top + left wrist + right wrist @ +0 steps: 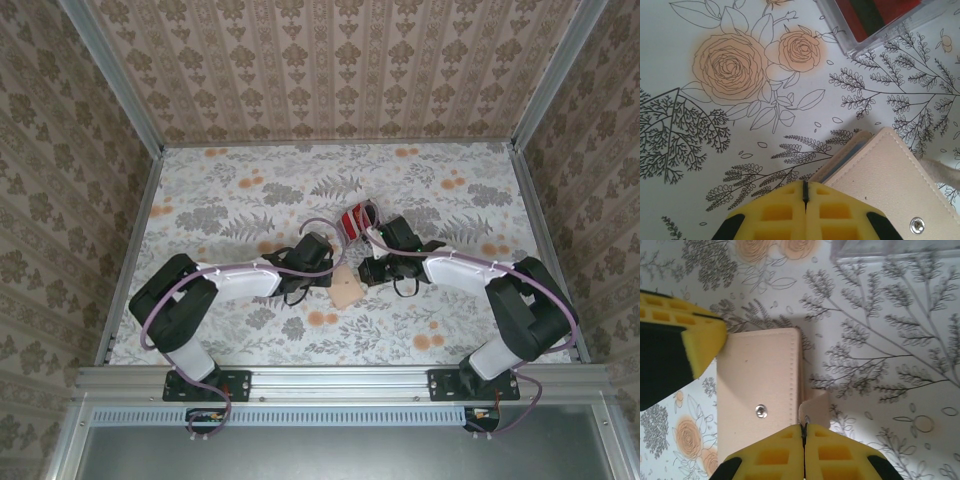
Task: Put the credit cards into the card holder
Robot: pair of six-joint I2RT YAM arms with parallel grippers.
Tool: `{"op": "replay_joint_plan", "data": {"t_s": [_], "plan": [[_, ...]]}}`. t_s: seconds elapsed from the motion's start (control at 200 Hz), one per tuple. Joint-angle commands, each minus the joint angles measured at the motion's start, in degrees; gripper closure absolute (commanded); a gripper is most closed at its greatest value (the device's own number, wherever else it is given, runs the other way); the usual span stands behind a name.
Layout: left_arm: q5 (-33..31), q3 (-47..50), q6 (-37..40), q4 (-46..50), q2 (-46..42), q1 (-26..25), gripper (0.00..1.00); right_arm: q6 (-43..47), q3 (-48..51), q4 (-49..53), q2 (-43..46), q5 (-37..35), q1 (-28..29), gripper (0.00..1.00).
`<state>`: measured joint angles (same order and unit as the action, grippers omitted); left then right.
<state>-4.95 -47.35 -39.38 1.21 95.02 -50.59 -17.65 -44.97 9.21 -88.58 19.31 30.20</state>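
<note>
The right gripper (804, 426) is pinched shut on the flap edge of the tan card holder (760, 375), which lies on the floral tabletop (880, 390), while the left gripper (805, 186) sits fully shut against its corner (the left wrist view adds red and dark credit cards (870, 12) in a clear box (890, 34)).

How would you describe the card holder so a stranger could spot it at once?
Find the middle of the floral table. Just nearer than the clear box of red cards lies the card holder. It alone is flat, plain tan and stitched, with a metal snap.
</note>
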Motion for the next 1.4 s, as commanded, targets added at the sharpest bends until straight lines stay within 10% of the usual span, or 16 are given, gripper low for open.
{"op": "replay_joint_plan", "data": {"t_s": [0.0, 1.395], "plan": [[-0.1, -1.8, 1.3, 0.6, 1.2, -0.6, 1.00, 1.9, -1.6, 0.1, 1.1, 1.5, 1.5, 0.91], [2.7, 9.8, -7.0, -2.2, -8.4, -0.6, 0.95, 2.3, -4.3, 2.1, -4.3, 2.2, 2.9, 0.90]]}}
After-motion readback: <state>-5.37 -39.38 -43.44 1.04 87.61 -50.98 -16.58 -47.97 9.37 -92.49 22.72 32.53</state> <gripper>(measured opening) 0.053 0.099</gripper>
